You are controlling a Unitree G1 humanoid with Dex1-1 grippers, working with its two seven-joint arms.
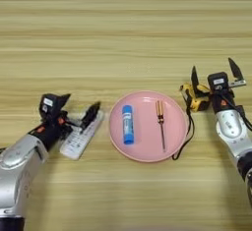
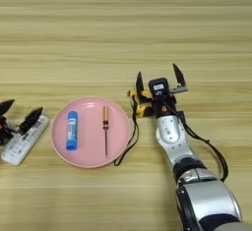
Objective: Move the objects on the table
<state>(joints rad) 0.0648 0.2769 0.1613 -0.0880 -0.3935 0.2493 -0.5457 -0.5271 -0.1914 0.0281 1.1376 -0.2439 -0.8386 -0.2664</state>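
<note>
The slim white remote control [image 1: 80, 137] lies slanted on the table [image 1: 123, 38], just left of the pink plate. My left gripper [image 1: 77, 106] is open over its far end, and one black fingertip [image 1: 91, 113] hovers above the remote's top edge. The yellow-black tape measure [image 1: 198, 98] sits right of the plate, its black strap [image 1: 185, 139] looping down along the plate's rim. My right gripper [image 1: 215, 74] is open with its fingers spread wide. Its left finger [image 2: 140, 83] stands just above the tape measure, which lies against the gripper's left side, not between the fingers.
A round pink plate [image 1: 145, 149] sits at the centre front. It holds a blue glue stick [image 1: 128, 124] and a wooden-handled screwdriver [image 1: 161, 123], lying side by side. Bare wooden planks stretch across the far half of the table.
</note>
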